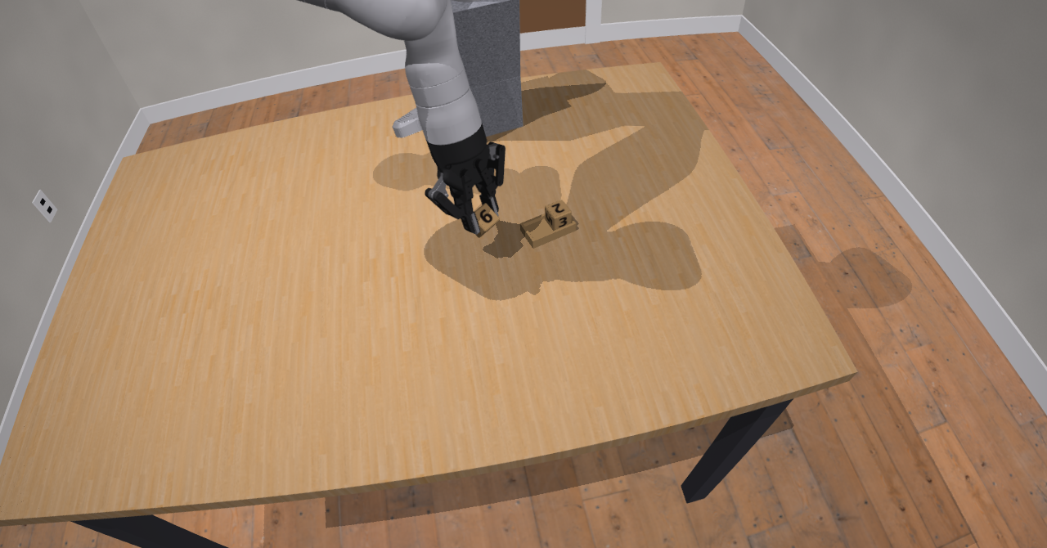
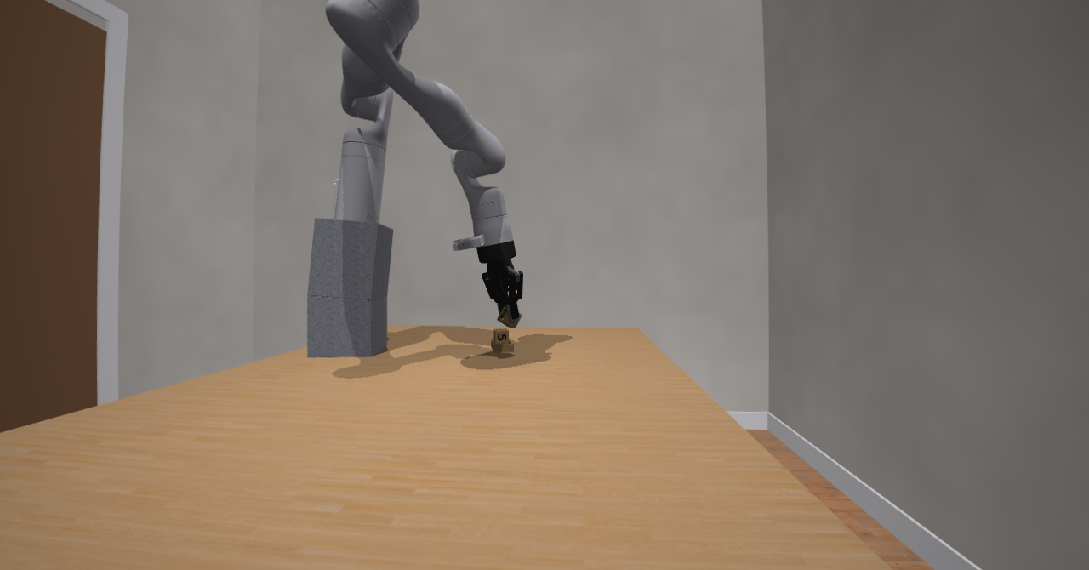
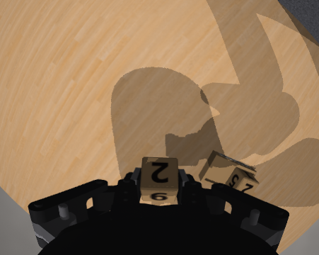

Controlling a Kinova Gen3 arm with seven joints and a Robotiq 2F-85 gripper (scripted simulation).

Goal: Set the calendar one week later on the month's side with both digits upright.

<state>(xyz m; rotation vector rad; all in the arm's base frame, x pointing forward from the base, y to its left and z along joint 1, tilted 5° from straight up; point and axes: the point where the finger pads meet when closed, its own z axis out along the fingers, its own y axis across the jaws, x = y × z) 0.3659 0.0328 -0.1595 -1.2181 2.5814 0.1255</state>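
Note:
My gripper (image 1: 481,220) (image 2: 509,316) (image 3: 159,178) is shut on a wooden cube. This held cube (image 1: 485,217) (image 2: 508,320) (image 3: 159,173) is tilted above the table, left of the tray in the top view. It shows a 6 or 9 there, and a 2 and a 6 or 9 in the wrist view. The small wooden tray (image 1: 550,236) (image 3: 216,170) lies flat on the table. The other cube (image 1: 558,215) (image 2: 500,336) (image 3: 241,180) stands in its right part, with 2 on top, 3 on one side and 5 on another. The tray's left part is empty. No month's name can be seen.
The wooden table (image 1: 293,325) (image 2: 457,453) (image 3: 60,106) bears the tray. The grey stone pedestal (image 1: 494,61) (image 2: 346,293) of the arm stands at its back in the top view. The arm's shadow falls around the tray.

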